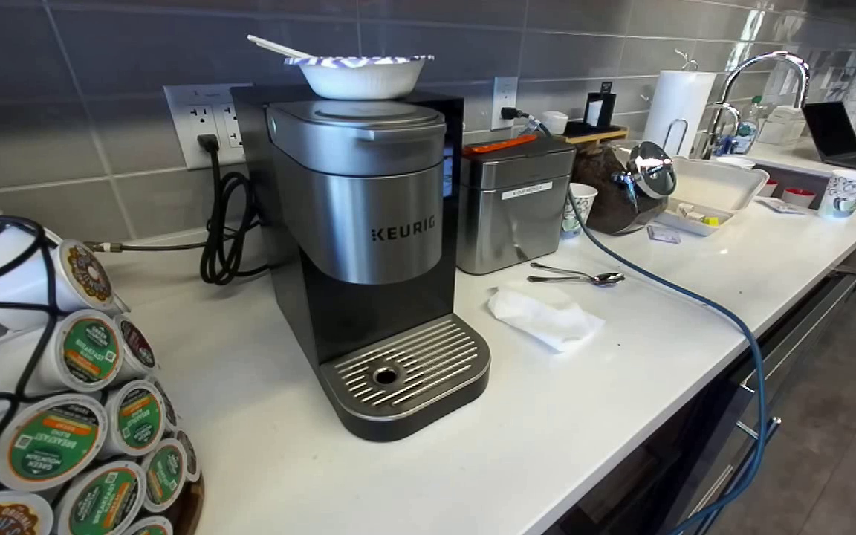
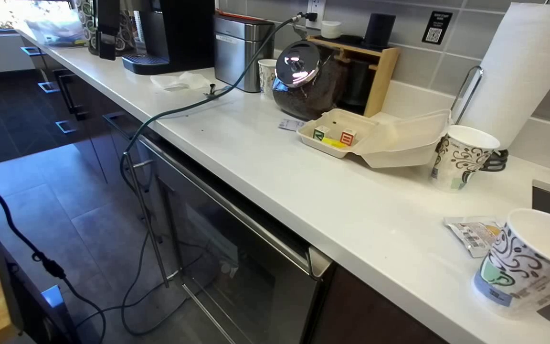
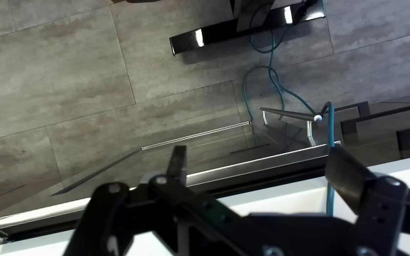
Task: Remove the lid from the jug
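Observation:
The jug (image 1: 610, 200) is a squat, rounded, dark shiny vessel standing on the white counter. Its round silvery lid (image 1: 653, 169) sits on the slanted mouth and faces out from the wall. In an exterior view, the jug (image 2: 306, 98) shows beside a wooden shelf, with the lid (image 2: 297, 64) on it, facing the camera and reflecting light. My gripper (image 3: 258, 161) shows in the wrist view with its black fingers wide apart and nothing held between them. It is over the counter's front edge. Jug and lid are out of the wrist view, and I cannot make out the gripper in either exterior view.
A blue cable (image 1: 666, 279) runs across the counter and over its edge. A paper cup (image 2: 266, 76) and a steel bin (image 1: 521, 215) stand beside the jug. An open takeout box (image 2: 399, 145) lies near it. A coffee machine (image 1: 376, 215) stands farther along.

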Controlling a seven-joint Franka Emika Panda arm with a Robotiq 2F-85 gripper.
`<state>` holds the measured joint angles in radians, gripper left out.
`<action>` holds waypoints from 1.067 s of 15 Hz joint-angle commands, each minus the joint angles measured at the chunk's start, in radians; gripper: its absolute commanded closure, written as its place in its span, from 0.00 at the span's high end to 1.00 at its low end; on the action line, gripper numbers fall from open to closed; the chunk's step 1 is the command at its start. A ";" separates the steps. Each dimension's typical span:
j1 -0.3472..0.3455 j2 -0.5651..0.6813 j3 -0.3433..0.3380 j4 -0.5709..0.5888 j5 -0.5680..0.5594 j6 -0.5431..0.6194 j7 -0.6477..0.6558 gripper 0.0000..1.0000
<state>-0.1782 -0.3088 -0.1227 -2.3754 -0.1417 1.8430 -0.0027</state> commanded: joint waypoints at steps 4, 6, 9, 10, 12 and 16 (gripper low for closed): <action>0.024 0.039 -0.026 0.019 0.114 0.161 0.005 1.00; 0.035 0.108 -0.038 0.065 0.200 0.295 -0.012 1.00; 0.044 0.213 -0.048 0.125 0.305 0.548 -0.053 1.00; 0.049 0.252 -0.051 0.147 0.348 0.635 -0.077 1.00; 0.053 0.342 -0.049 0.214 0.413 0.777 -0.141 1.00; 0.016 0.502 -0.031 0.385 0.412 0.828 -0.201 1.00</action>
<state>-0.1405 0.0649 -0.1578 -2.1311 0.2754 2.6778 -0.1792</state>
